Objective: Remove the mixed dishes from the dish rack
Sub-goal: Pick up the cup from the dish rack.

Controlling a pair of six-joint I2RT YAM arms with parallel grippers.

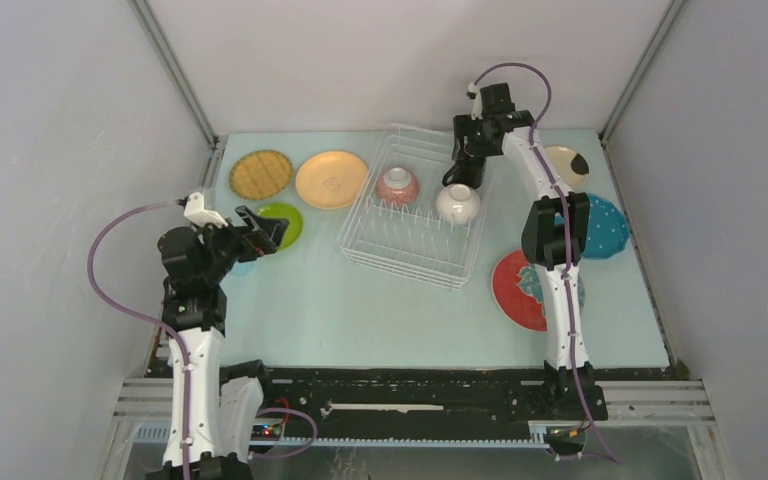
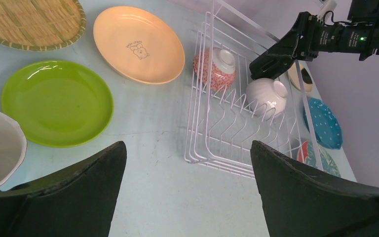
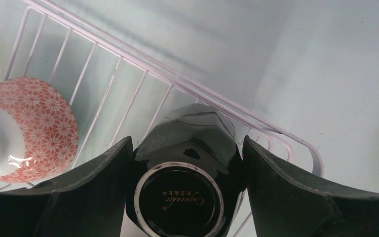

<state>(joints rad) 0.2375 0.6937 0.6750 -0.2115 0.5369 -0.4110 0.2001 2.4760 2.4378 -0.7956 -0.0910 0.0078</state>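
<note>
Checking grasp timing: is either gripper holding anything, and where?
Left gripper is open, empty. Right gripper straddles the upside-down black mug by its sides, in the rack; it grips the mug.

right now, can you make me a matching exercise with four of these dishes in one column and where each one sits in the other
Things:
1. red-patterned ceramic bowl
2. glossy black ceramic mug
3. round lime green plate
4. blue dotted plate

Places:
a. flat on the table, left of the white wire dish rack
b. inside the rack, nothing touching it
c. between the right arm's fingers, at the rack's edge
d. on the table, right of the rack

Pairs: 1-b, 2-c, 3-a, 4-d
</note>
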